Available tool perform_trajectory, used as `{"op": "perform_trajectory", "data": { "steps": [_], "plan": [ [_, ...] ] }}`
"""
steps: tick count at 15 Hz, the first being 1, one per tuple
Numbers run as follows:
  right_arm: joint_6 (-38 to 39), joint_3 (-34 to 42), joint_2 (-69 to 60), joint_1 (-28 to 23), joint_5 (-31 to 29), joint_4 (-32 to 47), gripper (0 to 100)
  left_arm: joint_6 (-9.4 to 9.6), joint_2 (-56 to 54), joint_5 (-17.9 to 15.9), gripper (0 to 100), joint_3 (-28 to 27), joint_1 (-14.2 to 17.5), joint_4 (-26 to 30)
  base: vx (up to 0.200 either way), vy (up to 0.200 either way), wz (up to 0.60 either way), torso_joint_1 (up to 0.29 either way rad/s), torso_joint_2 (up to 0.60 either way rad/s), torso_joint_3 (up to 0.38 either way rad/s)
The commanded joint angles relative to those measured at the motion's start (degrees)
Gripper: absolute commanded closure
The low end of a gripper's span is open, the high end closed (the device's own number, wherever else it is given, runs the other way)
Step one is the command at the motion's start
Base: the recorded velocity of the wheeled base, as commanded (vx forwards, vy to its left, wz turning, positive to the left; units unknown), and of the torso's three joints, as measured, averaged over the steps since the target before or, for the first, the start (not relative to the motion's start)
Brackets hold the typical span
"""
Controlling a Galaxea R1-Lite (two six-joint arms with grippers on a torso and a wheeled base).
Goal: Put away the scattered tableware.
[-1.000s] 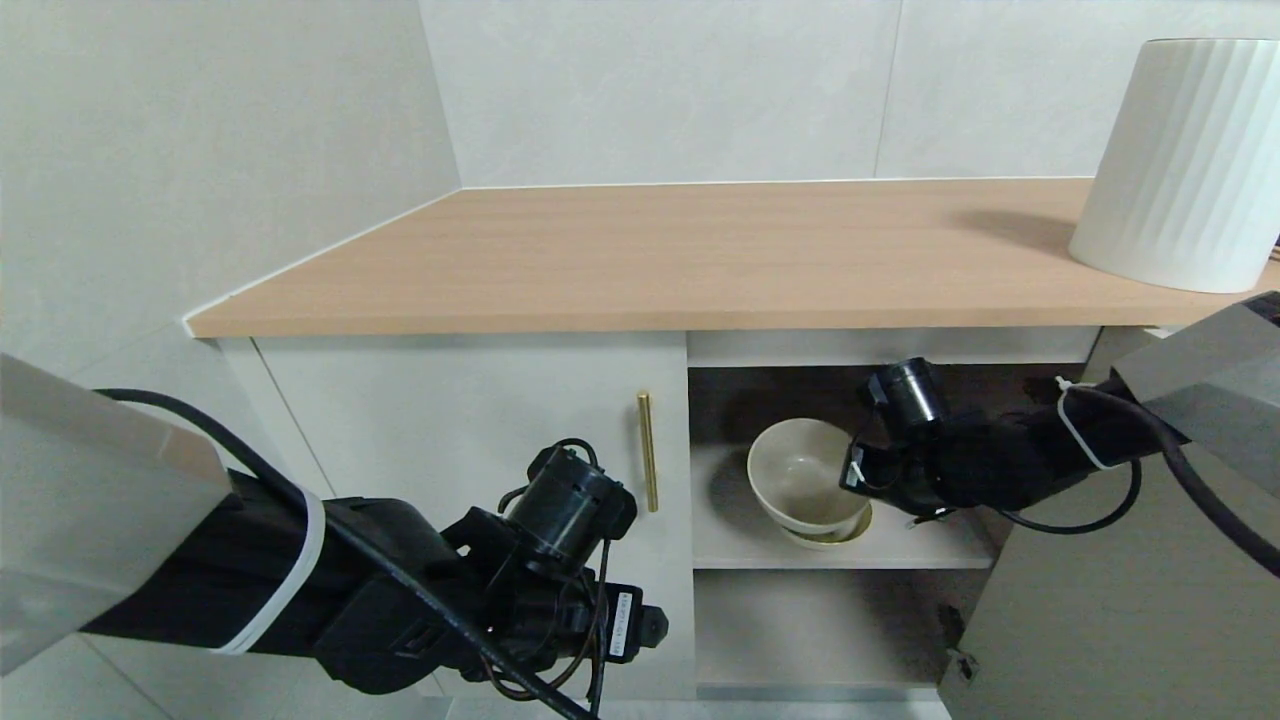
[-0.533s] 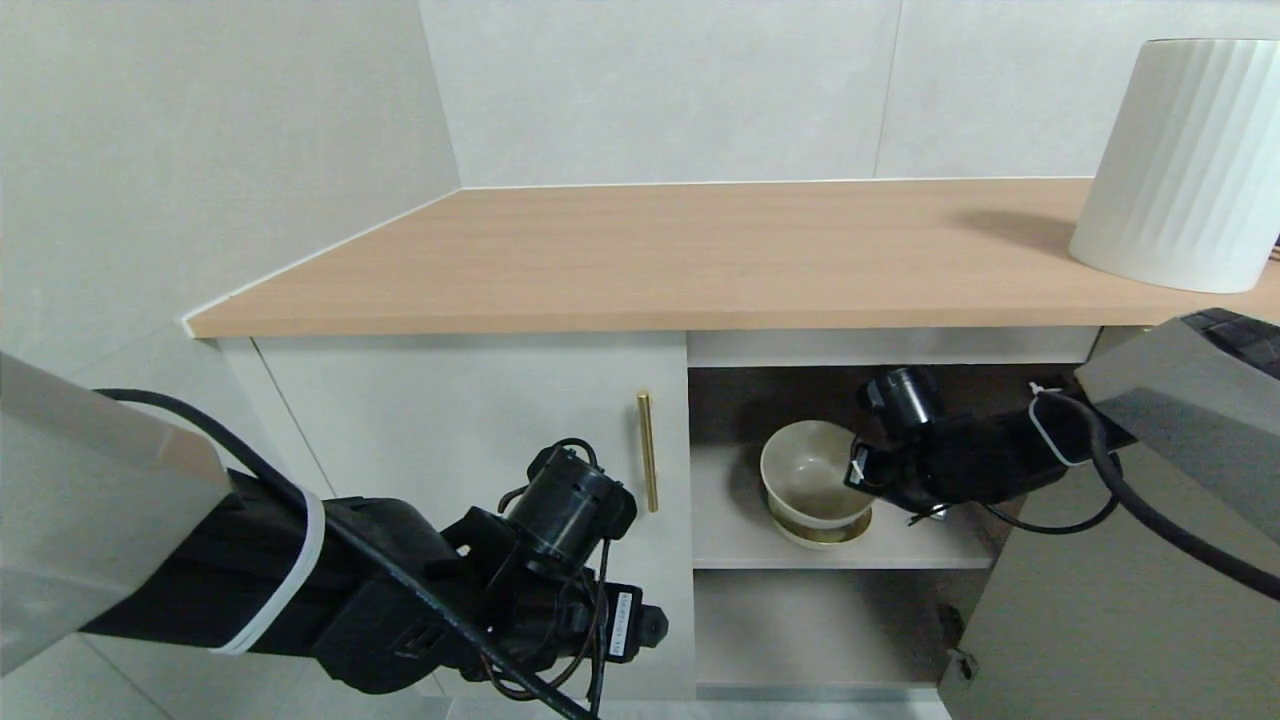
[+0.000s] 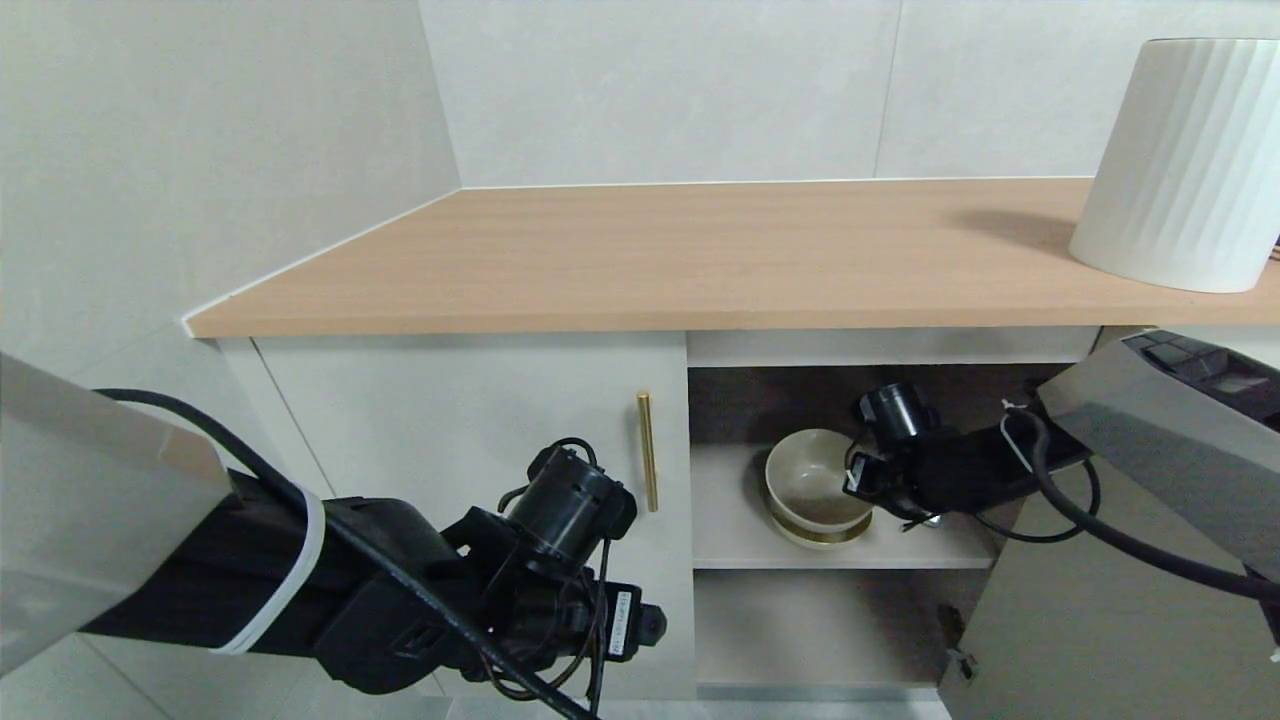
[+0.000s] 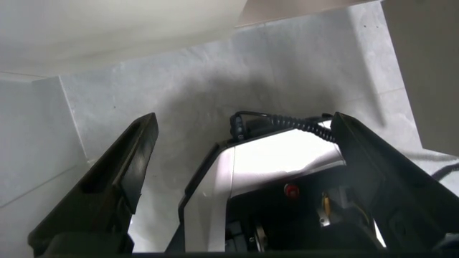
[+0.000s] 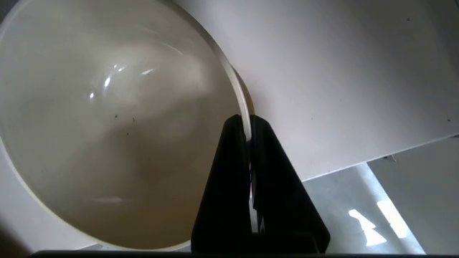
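Spanning the width of the head view, a smooth light-wood countertop (image 3: 700, 260) is bounded by pale tiled walls behind and on the left, and its straight front edge overhangs a white cabinet (image 3: 450, 420). A tall white ribbed cylinder (image 3: 1180, 160) is set at the far right of the top. Below, the left cabinet door (image 3: 470, 440) is closed, while the right door (image 3: 1080, 620) is swung open toward the robot, so that the compartment is exposed. Free room is left above and to the left of the crockery on the flat white shelf (image 3: 730, 530), and a lower bay is seen beneath the shelf's front edge.

A round, glossy cream bowl (image 3: 812, 485) is placed toward the middle of the shelf, over a shallow dish (image 3: 820, 537) with a yellowish rim. Whether the bowl is fully seated on the dish cannot be told. The bowl's right rim is pinched by the right gripper (image 3: 862, 478), which is reached in from the open side; in the right wrist view one dark finger is seen inside the thin rim and one outside it (image 5: 251, 179). A slim brass bar handle (image 3: 646, 450) is fixed upright at the closed door's edge.

The left gripper (image 4: 247, 179) is held low before the closed door, well apart from the bowl, with its black fingers (image 4: 122, 179) spread wide and nothing between them.
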Motion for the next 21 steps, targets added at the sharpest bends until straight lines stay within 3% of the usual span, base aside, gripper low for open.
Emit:
{"op": "perform_trajectory", "data": {
  "steps": [1, 13, 14, 21],
  "plan": [
    [0.03, 0.02, 0.15, 0.03, 0.06, -0.08, 100, -0.01, -0.01, 0.05, 0, -0.07, -0.08, -0.01, 0.000, 0.000, 0.00, 0.000, 0.00, 0.000],
    [-0.06, 0.37, -0.20, 0.38, 0.41, 0.18, 100, -0.01, -0.01, 0.05, 0, -0.07, -0.08, -0.01, 0.000, 0.000, 0.00, 0.000, 0.00, 0.000],
    [-0.06, 0.37, -0.20, 0.38, 0.41, 0.18, 0, -0.01, -0.01, 0.14, 0, -0.07, 0.01, -0.01, 0.000, 0.000, 0.00, 0.000, 0.00, 0.000],
    [-0.24, 3.01, -3.45, 1.26, 1.20, 0.44, 0, -0.01, -1.24, 0.40, 0, 0.20, 0.19, -0.01, 0.000, 0.000, 0.00, 0.000, 0.00, 0.000]
  ]
}}
